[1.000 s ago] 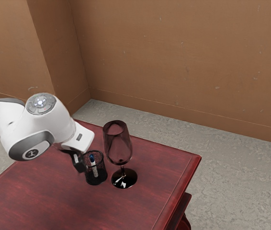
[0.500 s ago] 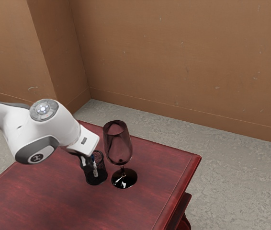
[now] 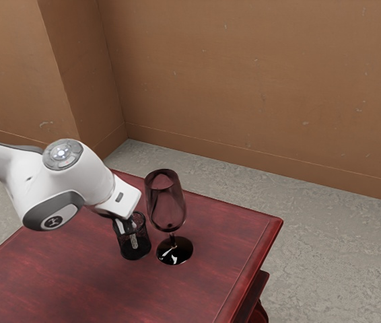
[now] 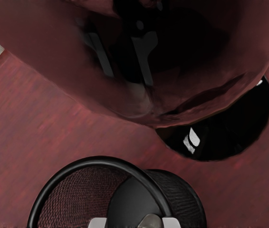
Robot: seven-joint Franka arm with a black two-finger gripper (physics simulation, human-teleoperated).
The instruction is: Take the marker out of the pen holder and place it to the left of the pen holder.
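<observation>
Hand [image 3: 127, 223], its two fingers parted, straddles one ungripped marker [image 3: 134, 240] in one pen holder [image 3: 135, 254], beside one wineglass [image 3: 165, 207].

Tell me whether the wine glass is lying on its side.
No, the wine glass stands upright on its dark round foot, beside the pen holder.

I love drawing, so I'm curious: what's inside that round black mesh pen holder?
A slim whitish marker is inside the black mesh pen holder. In the exterior view, the black pincer covers its top, and dark mesh hides its lower tip.
</observation>
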